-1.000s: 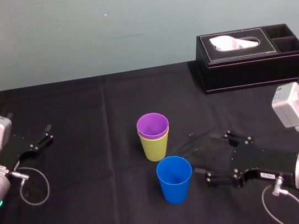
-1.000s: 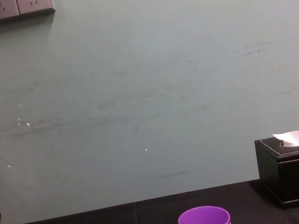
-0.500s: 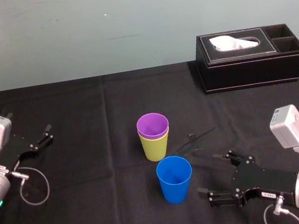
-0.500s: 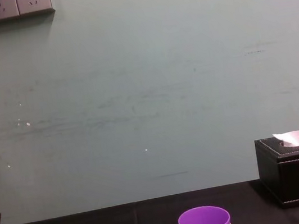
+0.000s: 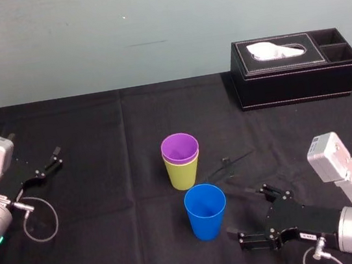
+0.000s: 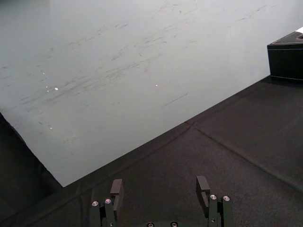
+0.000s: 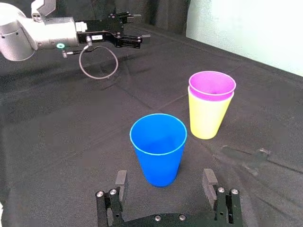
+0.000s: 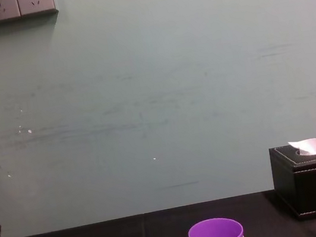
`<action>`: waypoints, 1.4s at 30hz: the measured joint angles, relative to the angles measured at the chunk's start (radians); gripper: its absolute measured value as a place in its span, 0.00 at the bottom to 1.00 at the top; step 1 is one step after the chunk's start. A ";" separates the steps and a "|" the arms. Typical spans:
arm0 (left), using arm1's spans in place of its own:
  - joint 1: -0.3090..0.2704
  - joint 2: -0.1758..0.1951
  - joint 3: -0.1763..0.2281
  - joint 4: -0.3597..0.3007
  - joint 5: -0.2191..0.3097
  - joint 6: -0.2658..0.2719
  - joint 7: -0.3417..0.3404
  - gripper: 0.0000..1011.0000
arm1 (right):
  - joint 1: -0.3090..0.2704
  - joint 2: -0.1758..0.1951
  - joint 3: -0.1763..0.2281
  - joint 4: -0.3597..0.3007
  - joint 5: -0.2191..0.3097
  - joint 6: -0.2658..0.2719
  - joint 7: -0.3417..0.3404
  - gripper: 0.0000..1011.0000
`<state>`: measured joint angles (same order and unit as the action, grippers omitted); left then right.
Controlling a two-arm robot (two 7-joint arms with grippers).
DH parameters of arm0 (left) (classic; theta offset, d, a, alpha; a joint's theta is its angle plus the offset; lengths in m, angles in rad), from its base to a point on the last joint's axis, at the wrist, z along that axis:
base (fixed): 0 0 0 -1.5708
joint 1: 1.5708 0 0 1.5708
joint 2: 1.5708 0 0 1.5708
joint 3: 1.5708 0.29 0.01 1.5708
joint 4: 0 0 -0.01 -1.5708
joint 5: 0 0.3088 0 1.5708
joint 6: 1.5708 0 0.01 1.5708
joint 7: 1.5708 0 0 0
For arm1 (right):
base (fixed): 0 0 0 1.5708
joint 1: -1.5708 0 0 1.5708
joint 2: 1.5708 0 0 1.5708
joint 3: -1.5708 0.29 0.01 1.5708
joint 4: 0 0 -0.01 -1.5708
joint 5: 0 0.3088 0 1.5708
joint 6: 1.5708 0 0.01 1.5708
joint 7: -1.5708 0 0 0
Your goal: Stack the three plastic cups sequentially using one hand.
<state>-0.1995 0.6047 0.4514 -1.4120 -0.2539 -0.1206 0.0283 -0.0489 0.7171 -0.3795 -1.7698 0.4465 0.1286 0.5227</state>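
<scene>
Right claw [image 5: 246, 211] low over the black tabletop [image 5: 120, 245], its fingers spread wide and aimed at the blue cup [image 5: 206, 212] from the robot's right. In the right wrist view the cup stands upright, mouth up, in line with the gap between the two fingers and just ahead of their tips; whether either tip touches it cannot be told. Behind the blue cup, farther from the robot and near it, the purple cup [image 5: 180, 148] sits nested inside the yellow-green cup [image 5: 183, 174], its rim showing above the outer one's rim; the pair stands upright at mid-tabletop. Left claw [image 6: 160, 188] parked at the robot's far left, low over the tabletop, fingers likewise spread wide and empty, well apart from the cups. A black tissue box [image 5: 295, 72] stands at the far right, near the wall.
</scene>
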 joint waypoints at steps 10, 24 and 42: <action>0.000 0.000 0.000 0.000 0.000 0.000 0.000 1.00 | 0.010 -0.011 -0.014 0.007 -0.005 0.002 0.001 0.99; 0.000 0.000 0.000 0.000 0.000 0.000 0.000 1.00 | 0.034 -0.036 -0.041 0.017 -0.013 0.011 0.000 0.99; 0.000 0.000 0.000 0.000 0.000 0.000 0.000 1.00 | 0.066 -0.063 -0.064 0.042 -0.023 0.021 -0.004 0.99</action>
<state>-0.1996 0.6047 0.4514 -1.4120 -0.2539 -0.1206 0.0283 0.0167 0.6545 -0.4439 -1.7279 0.4239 0.1499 0.5190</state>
